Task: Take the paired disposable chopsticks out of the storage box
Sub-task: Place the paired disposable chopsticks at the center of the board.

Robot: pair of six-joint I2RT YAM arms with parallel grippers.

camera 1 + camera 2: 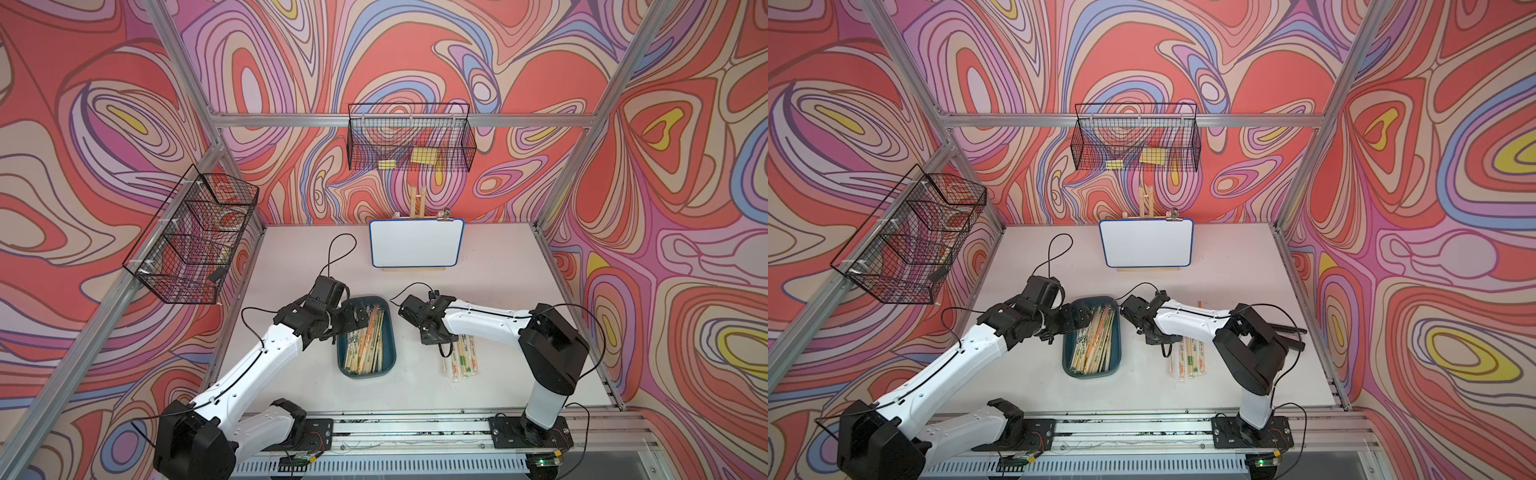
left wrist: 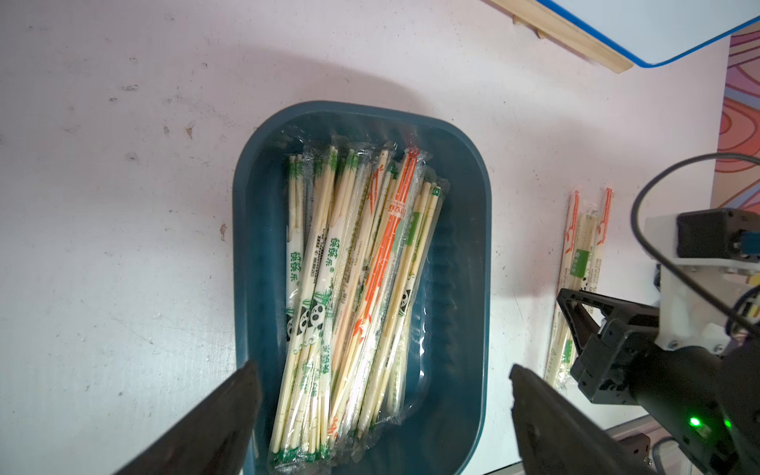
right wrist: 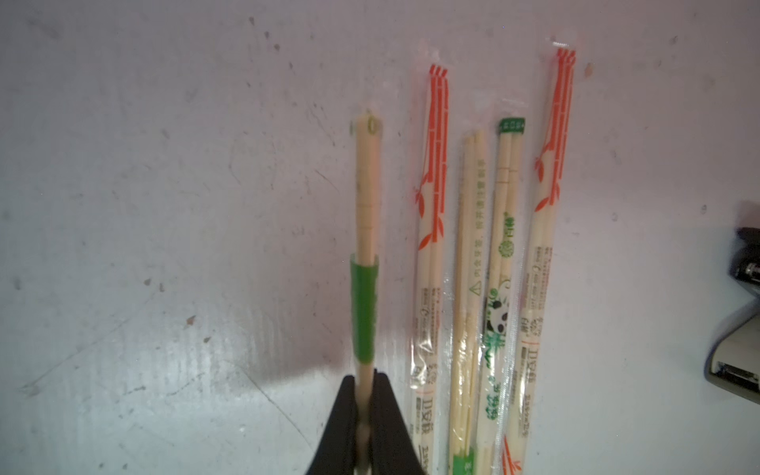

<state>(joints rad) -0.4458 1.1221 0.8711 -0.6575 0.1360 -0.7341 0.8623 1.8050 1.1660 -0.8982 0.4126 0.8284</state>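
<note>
The left gripper point(image 2: 382, 368) hangs over the shallow dark teal plastic storage box point(image 2: 464, 255), its jaws spread wide and empty. In the box lies a heap of pale bamboo chopstick pairs in clear printed sleeves point(image 2: 353, 267). The right gripper point(image 3: 364, 384) is pinching one pair with a green band point(image 3: 366, 197), just beside four sleeved pairs point(image 3: 493, 267) on the white tabletop point(image 3: 164, 205); if the pinched pair touches the table, I cannot tell.

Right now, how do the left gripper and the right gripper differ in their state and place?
The left gripper is wide open and holds nothing; the right gripper is shut on a green-banded chopstick pair. The left gripper is over the storage box; the right gripper is over the table, beside four sleeved pairs lying in a row. Both are black.
</note>
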